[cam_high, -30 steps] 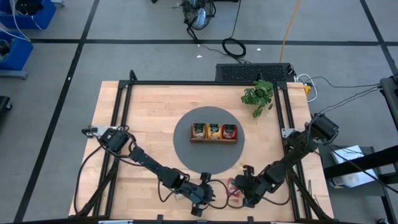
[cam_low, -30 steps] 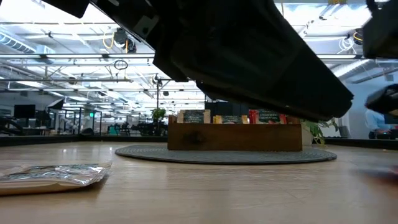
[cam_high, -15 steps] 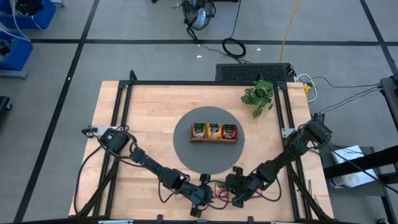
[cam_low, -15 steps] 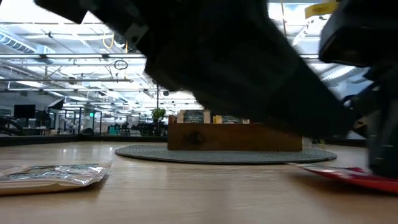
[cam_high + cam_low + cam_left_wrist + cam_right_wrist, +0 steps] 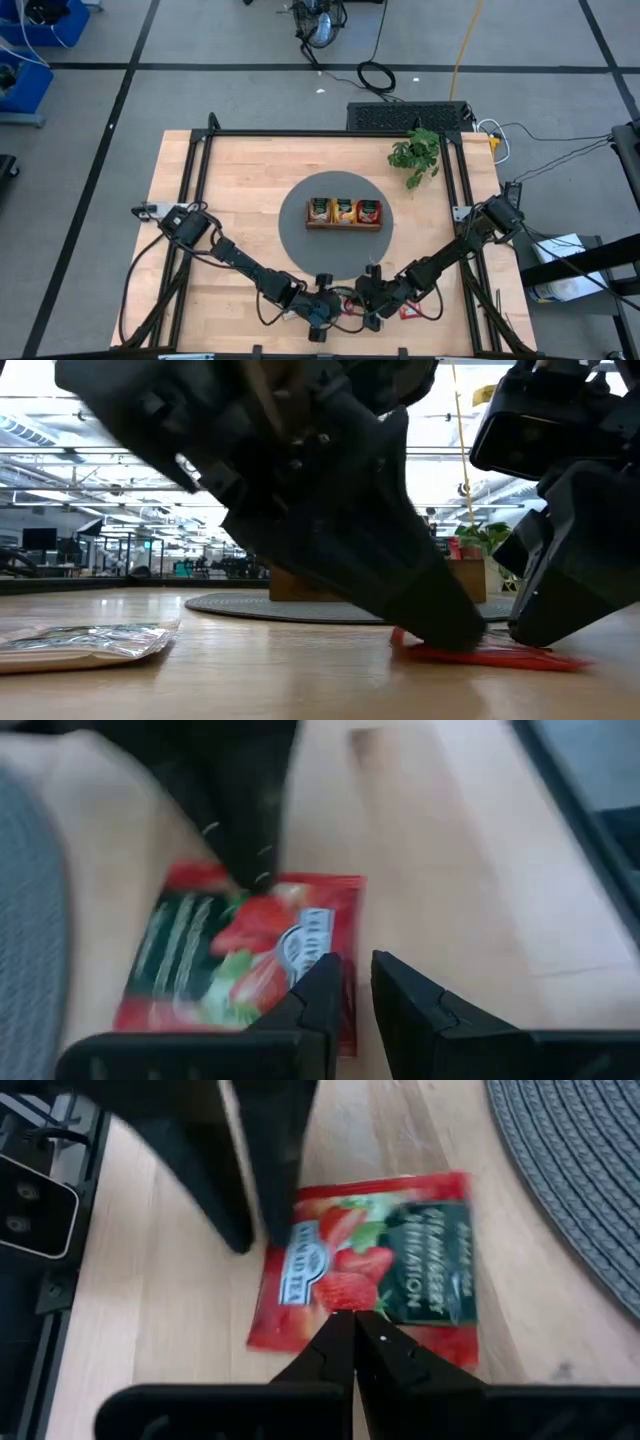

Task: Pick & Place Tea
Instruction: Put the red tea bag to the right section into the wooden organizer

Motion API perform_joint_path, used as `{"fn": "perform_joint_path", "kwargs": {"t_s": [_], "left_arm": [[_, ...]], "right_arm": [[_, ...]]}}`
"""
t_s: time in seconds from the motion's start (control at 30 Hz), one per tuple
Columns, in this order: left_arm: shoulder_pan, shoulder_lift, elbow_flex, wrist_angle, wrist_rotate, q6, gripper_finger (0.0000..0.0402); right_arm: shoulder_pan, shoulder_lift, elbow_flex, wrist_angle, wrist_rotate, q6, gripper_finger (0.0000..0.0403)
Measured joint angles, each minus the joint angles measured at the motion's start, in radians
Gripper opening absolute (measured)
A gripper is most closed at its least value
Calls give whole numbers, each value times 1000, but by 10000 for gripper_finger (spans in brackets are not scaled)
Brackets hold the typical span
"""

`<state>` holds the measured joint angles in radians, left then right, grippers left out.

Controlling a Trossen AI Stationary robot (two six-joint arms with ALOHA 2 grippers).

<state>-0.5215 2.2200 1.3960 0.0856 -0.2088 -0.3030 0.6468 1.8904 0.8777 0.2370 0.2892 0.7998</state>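
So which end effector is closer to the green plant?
Right. The right end effector sits by the front edge, on the plant's side; the left end effector is beside it, slightly farther away.

Grey floor (image 5: 230, 95) (taped lines)

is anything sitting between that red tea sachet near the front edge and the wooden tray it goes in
Nothing visible. The red sachet lies flat by the front edge; only bare wood and grey mat separate it from the tray. Both grippers hover over it.

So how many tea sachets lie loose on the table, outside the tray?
2: a red sachet between both grippers at the front edge, and a silvery sachet seen only low; others may be hidden.
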Motion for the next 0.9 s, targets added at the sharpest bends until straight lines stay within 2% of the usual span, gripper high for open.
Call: {"fn": "perform_joint_path", "kwargs": {"t_s": [0.13,0.37,0.63,0.77,0.9], "left_arm": [[14,-4,2,-71,-37,-75,67],[16,12,4,-95,-49,-103,67],[30,42,5,-73,10,-126,67],[30,43,1,-74,18,-126,67],[34,43,-39,-14,25,-138,67]], "right_arm": [[8,-21,-2,13,-2,-32,0],[15,-119,-4,-27,-6,-89,0],[23,-230,-2,-204,-7,-33,1],[20,-231,-5,-225,-86,-31,25],[-18,-236,-6,-244,-113,26,65]]}}
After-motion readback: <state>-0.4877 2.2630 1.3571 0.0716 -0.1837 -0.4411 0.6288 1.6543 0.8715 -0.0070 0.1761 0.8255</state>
